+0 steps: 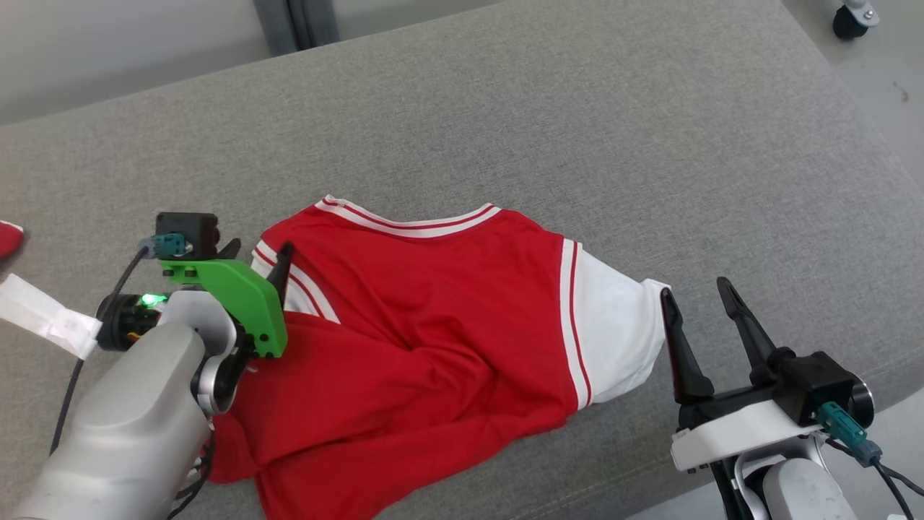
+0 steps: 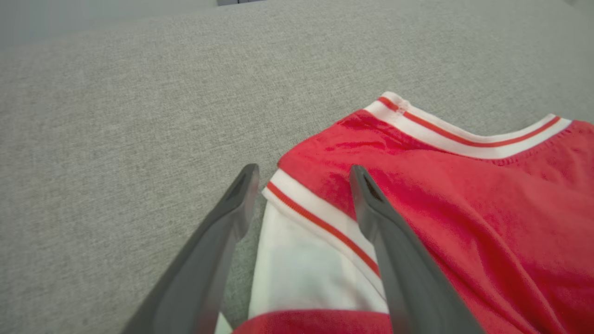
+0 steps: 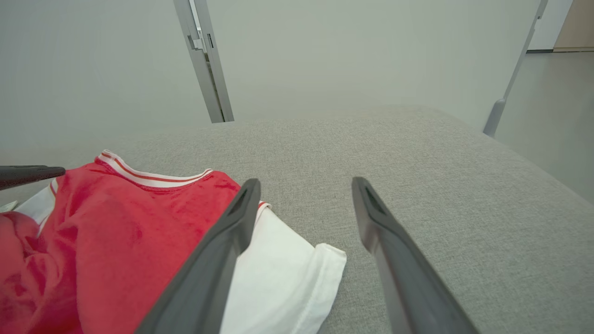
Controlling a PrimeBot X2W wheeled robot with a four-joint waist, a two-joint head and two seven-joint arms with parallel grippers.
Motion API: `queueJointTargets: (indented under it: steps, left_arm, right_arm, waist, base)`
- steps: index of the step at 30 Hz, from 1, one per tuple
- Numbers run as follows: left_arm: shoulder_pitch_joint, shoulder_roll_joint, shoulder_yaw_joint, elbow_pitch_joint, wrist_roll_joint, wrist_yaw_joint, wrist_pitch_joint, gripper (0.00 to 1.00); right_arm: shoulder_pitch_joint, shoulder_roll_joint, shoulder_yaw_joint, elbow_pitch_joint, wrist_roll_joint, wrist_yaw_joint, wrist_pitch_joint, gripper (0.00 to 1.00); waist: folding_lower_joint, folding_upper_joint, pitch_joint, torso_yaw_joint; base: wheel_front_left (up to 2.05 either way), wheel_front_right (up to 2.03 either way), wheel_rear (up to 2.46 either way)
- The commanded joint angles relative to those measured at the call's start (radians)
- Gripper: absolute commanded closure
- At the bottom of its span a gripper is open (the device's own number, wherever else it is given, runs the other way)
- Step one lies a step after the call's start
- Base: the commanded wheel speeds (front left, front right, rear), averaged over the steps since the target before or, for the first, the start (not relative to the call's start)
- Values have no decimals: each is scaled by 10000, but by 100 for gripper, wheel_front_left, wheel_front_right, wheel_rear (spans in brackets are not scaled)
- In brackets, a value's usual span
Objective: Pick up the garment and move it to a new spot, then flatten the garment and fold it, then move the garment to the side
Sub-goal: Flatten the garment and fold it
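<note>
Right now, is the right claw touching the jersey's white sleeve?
Cannot tell. In the head view the open right claw stands beside the white sleeve; in the right wrist view one finger overlaps it, showing neither gap nor contact plainly.

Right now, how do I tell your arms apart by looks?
Both pincers have two long, dark, tapered fingers. The left pincer sits on a green bracket beside a green light; the right pincer on a white bracket. Each has a teal connector and black cable.
</note>
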Motion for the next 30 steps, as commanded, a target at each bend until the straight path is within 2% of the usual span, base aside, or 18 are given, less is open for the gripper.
queueJointTargets:
  steps: [1,5,10,11,12,13,16,23,27,30]
  left_arm:
    - [-192,74,31,284,-167,-212,196,0]
    - [-441,211,-217,895,-49,-780,528,0]
    - [-618,220,-227,1427,-41,-1247,195,0]
    - [-621,168,-261,1512,-53,-1348,169,13]
    - [-631,126,-319,1557,-18,-1432,147,96]
    - [-675,106,-340,1591,28,-1488,5,100]
    - [-962,104,-353,1723,223,-1505,-491,100]
    - [-2230,198,-198,2047,1111,-788,-2358,100]
    - [-3187,409,-28,1761,1980,-368,-2675,100]
    - [-3580,642,496,832,2865,13,-2678,100]
  right_arm:
    - [-136,-3,65,13,3,-14,-30,0]
    - [-52,-1,92,38,25,-14,-30,0]
    - [-66,-3,185,69,82,-14,-30,0]
    - [-86,-3,200,67,86,-14,-30,0]
    - [-104,-3,212,67,100,-14,-30,0]
    - [-122,-1,229,70,113,-14,-30,0]
    - [-160,-3,218,66,161,-14,-30,0]
    - [-391,-3,348,9,256,-14,-30,0]
    - [-615,-1,504,-70,370,-14,-30,0]
    - [-689,-3,614,-117,454,-14,-30,0]
  waist:
    - [0,0,189,-200]
    - [0,0,375,-333]
    - [0,0,547,-425]
    - [0,0,573,-441]
    - [0,0,587,-454]
    - [0,0,602,-471]
    - [0,0,638,-490]
    - [0,0,1010,-738]
    - [0,0,1383,-1039]
    - [0,0,1639,-1279]
  base:
    - [0,0,0]
    - [0,0,0]
    - [0,0,0]
    - [0,0,0]
    - [0,0,0]
    - [0,0,0]
    - [0,0,0]
    - [0,0,0]
    - [0,0,0]
    - [0,0,0]
